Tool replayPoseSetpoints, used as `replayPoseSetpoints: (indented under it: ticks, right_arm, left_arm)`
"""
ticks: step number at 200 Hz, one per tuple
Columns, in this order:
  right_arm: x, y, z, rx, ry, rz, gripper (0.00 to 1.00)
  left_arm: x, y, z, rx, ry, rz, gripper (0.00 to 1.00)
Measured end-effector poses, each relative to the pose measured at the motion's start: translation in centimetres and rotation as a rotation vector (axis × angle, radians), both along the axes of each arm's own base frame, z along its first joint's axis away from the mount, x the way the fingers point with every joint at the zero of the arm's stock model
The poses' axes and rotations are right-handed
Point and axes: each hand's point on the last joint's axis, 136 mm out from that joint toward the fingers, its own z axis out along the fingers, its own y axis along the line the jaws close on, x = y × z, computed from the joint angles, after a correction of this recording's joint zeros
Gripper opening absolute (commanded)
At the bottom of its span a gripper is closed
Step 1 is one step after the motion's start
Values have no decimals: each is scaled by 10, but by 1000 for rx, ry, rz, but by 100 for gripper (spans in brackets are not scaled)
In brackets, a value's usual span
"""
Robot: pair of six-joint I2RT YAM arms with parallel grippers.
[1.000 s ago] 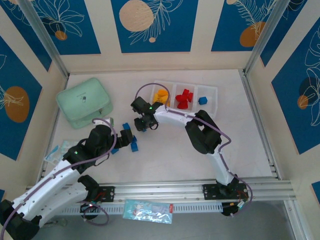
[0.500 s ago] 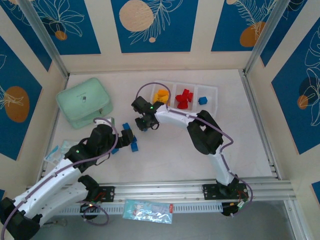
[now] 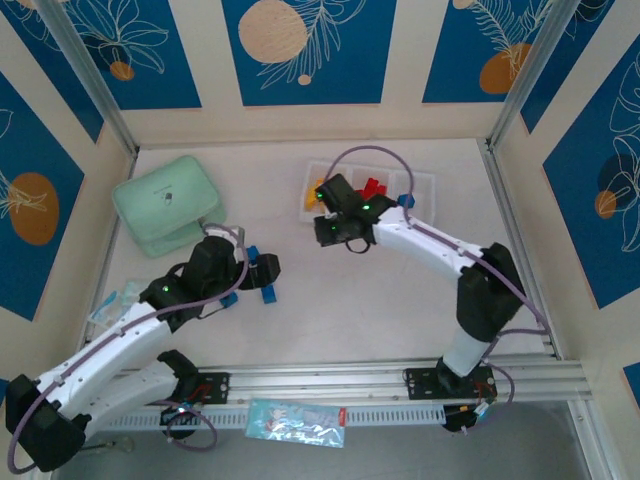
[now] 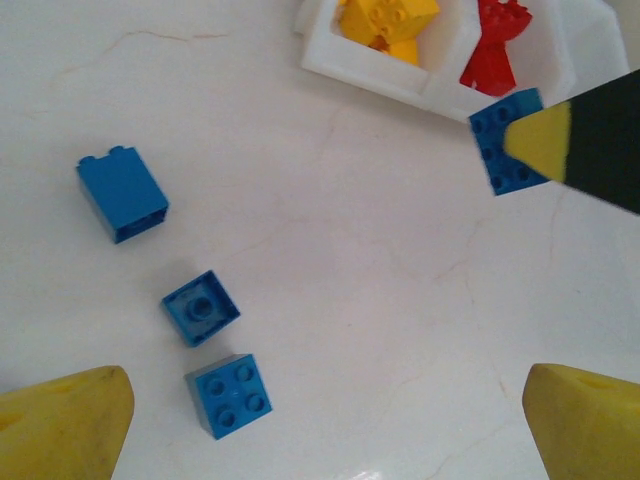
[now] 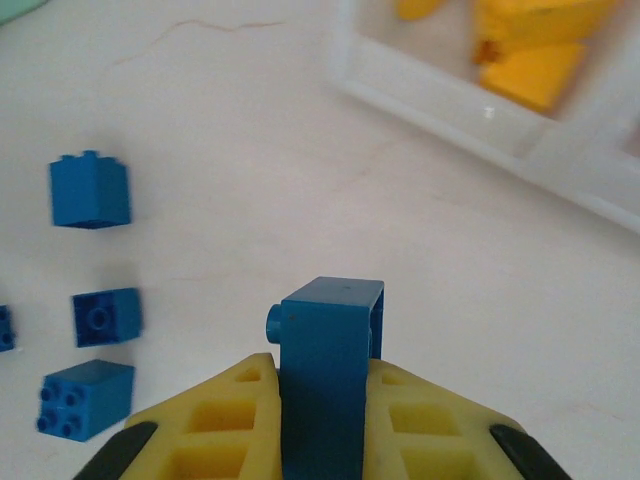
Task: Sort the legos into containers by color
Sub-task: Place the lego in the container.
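Blue brick point(image 5: 330, 340) sits pinched between the yellow pads point(image 5: 225, 410) of the right gripper point(image 5: 325, 420). The fingers are squeezed tight on its bumpy top and hollow underside. The brick stands tall out of the fingers, and its bumps point left in the right wrist view. It looks lifted off the table point(image 4: 350, 250).

The tray point(image 5: 430, 110) lies ahead and to the right of the brick in that view. The box nearest to it has yellow bricks point(image 5: 530, 70) in it. Seen from above, the gripper hangs just on the near side of the tray's left end, by the yellow box. Red bricks point(image 3: 372, 187) fill the middle box. So the blue one likely belongs in the box at the right end, and the arm covers much of that box. I think the next move is a slide to the right along the tray, past yellow and red, then a drop. The right arm is much nearer to the tray, so this job is for it.

Left gripper point(image 4: 320, 430) hangs over the table with its fingers point(image 4: 65, 420) wide apart and nothing between them. Three loose blue bricks point(image 4: 200, 307) lie on the table ahead and to the left in its view, none touching another. The left arm is the nearer one for those.
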Motion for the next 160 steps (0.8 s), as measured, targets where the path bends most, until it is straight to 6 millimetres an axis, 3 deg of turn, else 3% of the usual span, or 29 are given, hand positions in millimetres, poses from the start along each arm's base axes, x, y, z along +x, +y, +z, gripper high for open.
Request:
replayPoseSetpoints:
  ticks: [59,90,125,160]
  right_arm:
    - [37,-125,2,-12,6,-323,17]
    - [58,-180,-2,-21,12,-467,17]
    - [90,-212,-15,-42,25,-539,16]
    - [128,-230,-30,-46,30,-570,16]
  left_arm:
    - [10,-40,-9,-19,41,-102,99]
    - [14,-65,-11,-22,46,-163,99]
    - [23,-89,-5,-47,21,-204,99]
    - [36,-107,-6,-56,21,-218,99]
